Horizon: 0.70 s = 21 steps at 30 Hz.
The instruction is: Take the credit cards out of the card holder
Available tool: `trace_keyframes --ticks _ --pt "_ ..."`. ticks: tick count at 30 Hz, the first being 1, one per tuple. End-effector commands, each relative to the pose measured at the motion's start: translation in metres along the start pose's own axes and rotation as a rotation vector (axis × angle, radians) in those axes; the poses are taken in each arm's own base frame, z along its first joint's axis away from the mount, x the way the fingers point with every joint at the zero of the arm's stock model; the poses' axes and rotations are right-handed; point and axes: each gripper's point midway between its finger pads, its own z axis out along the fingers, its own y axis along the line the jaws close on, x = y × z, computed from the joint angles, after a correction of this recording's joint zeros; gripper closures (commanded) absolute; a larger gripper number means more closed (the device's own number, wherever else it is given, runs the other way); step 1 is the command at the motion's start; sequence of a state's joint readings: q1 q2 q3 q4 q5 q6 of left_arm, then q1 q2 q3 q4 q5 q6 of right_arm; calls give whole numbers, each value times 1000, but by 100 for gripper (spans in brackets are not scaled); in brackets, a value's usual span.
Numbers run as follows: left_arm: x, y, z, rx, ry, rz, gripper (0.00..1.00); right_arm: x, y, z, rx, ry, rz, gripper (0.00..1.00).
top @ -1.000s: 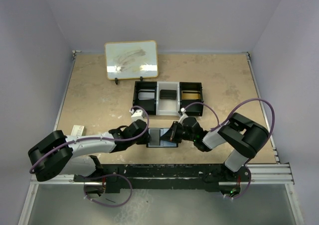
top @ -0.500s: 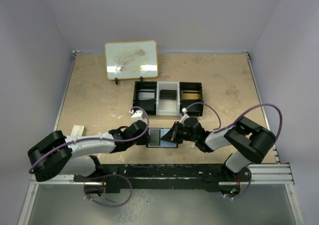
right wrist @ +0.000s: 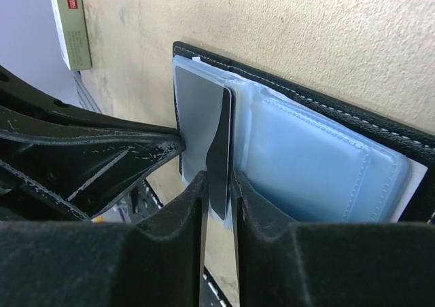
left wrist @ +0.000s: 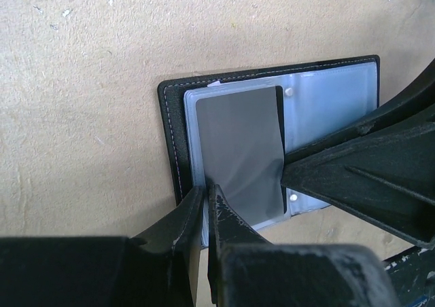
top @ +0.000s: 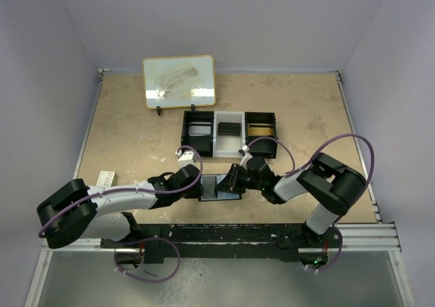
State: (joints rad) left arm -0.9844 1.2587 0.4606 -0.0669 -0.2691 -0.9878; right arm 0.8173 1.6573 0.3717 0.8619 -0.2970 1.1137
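Near table (top: 136, 137) edge, open card holder (left wrist: 326, 110), left gripper (left wrist: 206, 195) pinching rim

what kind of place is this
Likely a robot lab test cell: plain walls box in a tan tabletop, two robot arms bolted to a rail at its near edge, a whiteboard propped at the back.

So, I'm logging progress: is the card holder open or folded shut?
Open: the card holder lies spread flat, its clear sleeves facing up, with a grey card showing on one side.
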Motion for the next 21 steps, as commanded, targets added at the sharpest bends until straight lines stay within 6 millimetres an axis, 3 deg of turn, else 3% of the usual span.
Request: trace_keyframes --ticks 1,6,12,15,18,21 --pt "6 0 -1 5 17 2 96 2 2 6 -18 14 -18 78" --pt "9 -2 1 19 31 3 96 0 17 7 -82 14 -65 83" --pt "11 -9 3 50 36 -2 96 -5 38 3 -140 9 -121 80" --pt "11 -12 3 65 36 -4 96 -6 48 1 -177 7 -141 87" --pt "12 -13 3 71 38 -6 96 -8 47 2 -156 4 -139 94" --pt "12 -10 3 57 37 -3 96 -12 29 1 -48 -19 -115 99"
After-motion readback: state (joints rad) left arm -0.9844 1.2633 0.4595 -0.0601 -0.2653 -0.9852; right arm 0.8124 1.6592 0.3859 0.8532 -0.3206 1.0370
